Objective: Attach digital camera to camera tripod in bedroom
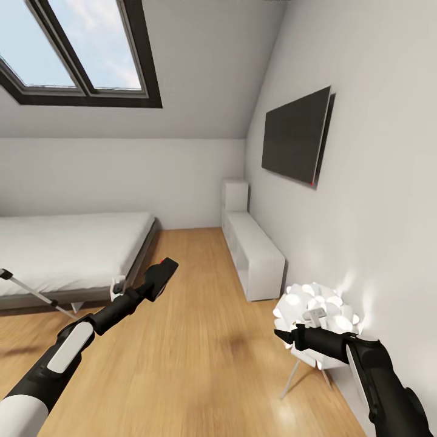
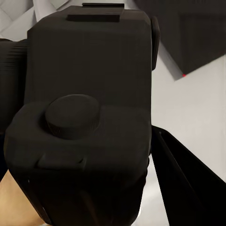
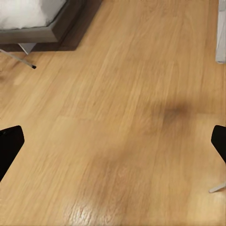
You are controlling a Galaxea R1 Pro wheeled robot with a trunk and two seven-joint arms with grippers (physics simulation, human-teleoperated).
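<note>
I count one digital camera [image 1: 161, 278] (red button up), clamped in my left gripper [image 1: 152, 285] and held out over the wood floor [image 1: 200, 340]. My right gripper [image 3: 113, 141] carries nothing, its fingers spread wide above bare boards. One camera tripod [image 1: 30, 291] shows a silver leg at the foot of the single bed [image 1: 73, 249]. One lamp [image 1: 315, 315] glows just behind my right arm; the floor between bed and white shelf [image 1: 255, 249] lies open.
</note>
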